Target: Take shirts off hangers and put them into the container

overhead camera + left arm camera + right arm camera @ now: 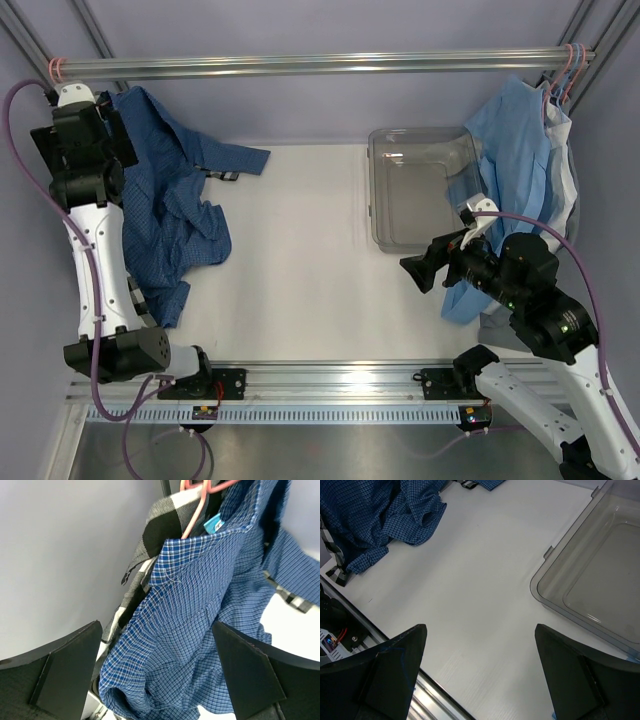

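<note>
The dark blue fine-check shirt (200, 610) hangs from a pink wire hanger (196, 515) at the rail's left end and spills onto the table (185, 215). Behind it hangs the black-and-white check shirt (162, 517). My left gripper (156, 630) is raised in front of the blue shirt, open, touching nothing. The left arm (85, 150) stands at the far left. The clear grey container (377, 200) sits empty at the back right, also in the right wrist view (540, 587). My right gripper (422, 270) hovers open above bare table (480, 630), near the container's front corner.
A metal rail (320, 65) spans the back. At its right end, more pink hangers (570, 62) carry a plain light blue garment (515, 140) and white ones that hang beside the container. An aluminium rail (330, 375) edges the table's front.
</note>
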You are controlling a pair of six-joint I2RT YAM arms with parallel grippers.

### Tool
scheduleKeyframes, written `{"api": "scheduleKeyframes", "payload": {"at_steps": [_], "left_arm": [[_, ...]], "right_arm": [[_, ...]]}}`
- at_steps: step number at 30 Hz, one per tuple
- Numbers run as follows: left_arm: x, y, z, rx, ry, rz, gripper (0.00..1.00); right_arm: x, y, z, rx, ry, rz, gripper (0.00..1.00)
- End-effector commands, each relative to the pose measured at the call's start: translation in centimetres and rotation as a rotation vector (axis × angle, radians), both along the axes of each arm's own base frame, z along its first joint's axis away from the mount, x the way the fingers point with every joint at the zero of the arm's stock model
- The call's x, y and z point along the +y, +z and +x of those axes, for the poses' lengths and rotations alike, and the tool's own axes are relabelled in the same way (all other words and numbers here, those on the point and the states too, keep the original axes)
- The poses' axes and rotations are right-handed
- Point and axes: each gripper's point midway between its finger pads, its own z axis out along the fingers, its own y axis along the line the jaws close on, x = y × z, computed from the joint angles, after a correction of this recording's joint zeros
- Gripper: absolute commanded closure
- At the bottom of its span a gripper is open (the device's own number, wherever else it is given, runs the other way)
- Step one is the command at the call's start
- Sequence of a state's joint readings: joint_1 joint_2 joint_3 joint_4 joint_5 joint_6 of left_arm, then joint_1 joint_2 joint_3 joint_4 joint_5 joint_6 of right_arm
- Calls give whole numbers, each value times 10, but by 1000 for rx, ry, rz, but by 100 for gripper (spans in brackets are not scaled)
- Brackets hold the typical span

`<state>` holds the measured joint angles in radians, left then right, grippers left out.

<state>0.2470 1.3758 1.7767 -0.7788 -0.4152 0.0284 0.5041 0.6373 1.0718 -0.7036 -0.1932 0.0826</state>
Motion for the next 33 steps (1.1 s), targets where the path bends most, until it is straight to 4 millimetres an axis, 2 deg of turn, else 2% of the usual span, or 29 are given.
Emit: {"api": "scheduleKeyframes", "payload": {"at_steps": [1,5,12,15,16,19,22,26,30,33], "left_arm": [[13,-12,10,39,26,42,1],[20,-20,16,54,42,34,1],[18,-38,28,95,-3,18,1],[6,-51,37,111,-76,-33,2],[-3,-55,42,108,-129,-65,2],[-24,-55,47,85,-224,-130,5],[-37,-52,46,61,-272,-171,7],[-44,-52,48,59,-305,-192,9],[-63,-49,58,41,-408,-240,25],[-83,-43,62,10,-468,-289,32]], "right_arm": [[2,7,5,-40,-2,-4,0],[2,7,4,-43,2,-7,1],[0,3,5,-41,-9,-16,1],[-1,2,6,-46,-16,-24,1],[-2,2,7,-46,-20,-28,1],[-2,0,7,-45,-24,-32,1],[-2,-1,8,-47,-25,-32,1],[-2,-3,8,-47,-27,-38,1],[-3,-1,9,-51,-30,-38,1],[-2,0,9,-54,-29,-40,1]]}}
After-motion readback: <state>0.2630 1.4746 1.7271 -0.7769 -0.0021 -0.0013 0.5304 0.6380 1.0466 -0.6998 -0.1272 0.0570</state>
